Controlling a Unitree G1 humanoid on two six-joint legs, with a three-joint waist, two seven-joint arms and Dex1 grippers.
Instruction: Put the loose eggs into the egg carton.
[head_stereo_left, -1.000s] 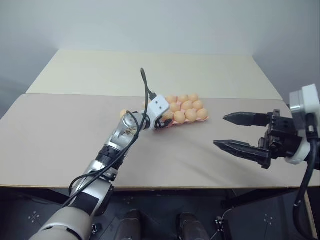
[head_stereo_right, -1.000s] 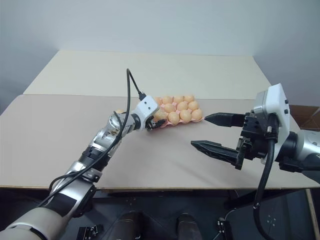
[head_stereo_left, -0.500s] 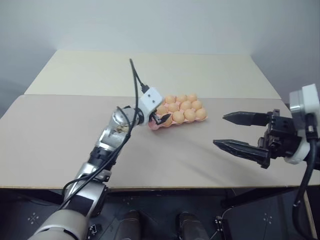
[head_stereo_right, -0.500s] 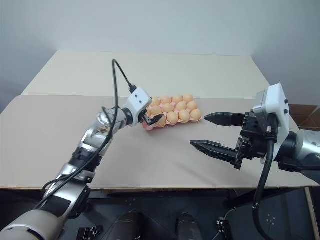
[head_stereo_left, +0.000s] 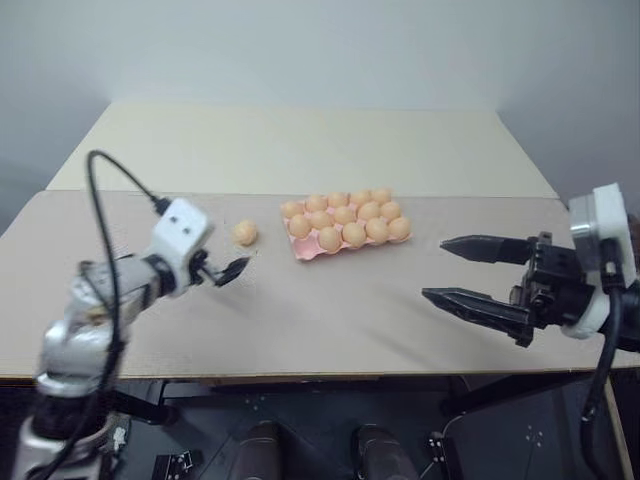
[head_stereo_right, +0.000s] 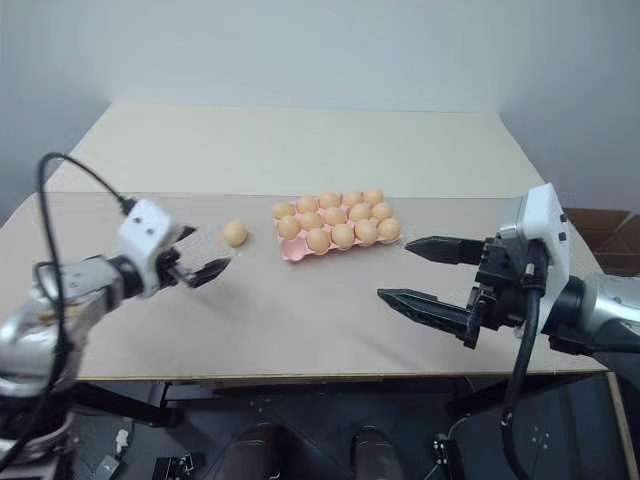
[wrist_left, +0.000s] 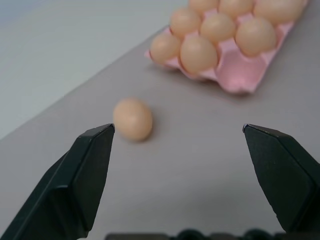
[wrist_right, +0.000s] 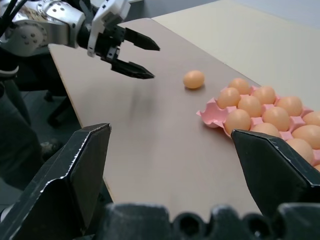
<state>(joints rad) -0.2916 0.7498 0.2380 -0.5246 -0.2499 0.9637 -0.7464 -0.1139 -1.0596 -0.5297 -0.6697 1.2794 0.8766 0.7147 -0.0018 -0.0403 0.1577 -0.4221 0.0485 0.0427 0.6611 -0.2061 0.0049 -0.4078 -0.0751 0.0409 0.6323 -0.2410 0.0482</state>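
Both my black two-fingered grippers, left (head_stereo_left: 232, 270) and right (head_stereo_left: 455, 271), hang open and empty. One smooth orange-tan loose egg (head_stereo_left: 244, 233) lies left of centre, beside the pale pink moulded egg carton (head_stereo_left: 303, 249).

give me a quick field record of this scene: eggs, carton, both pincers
loose egg: one, lying on the table, apart from the carton on the robot's left side of it
egg carton: pink tray on the table, cups holding eggs; one near corner cup looks empty
left pincer: open, holding nothing, near the loose egg, not touching it
right pincer: open, holding nothing, above the table on the carton's other side
task state: one egg left to place
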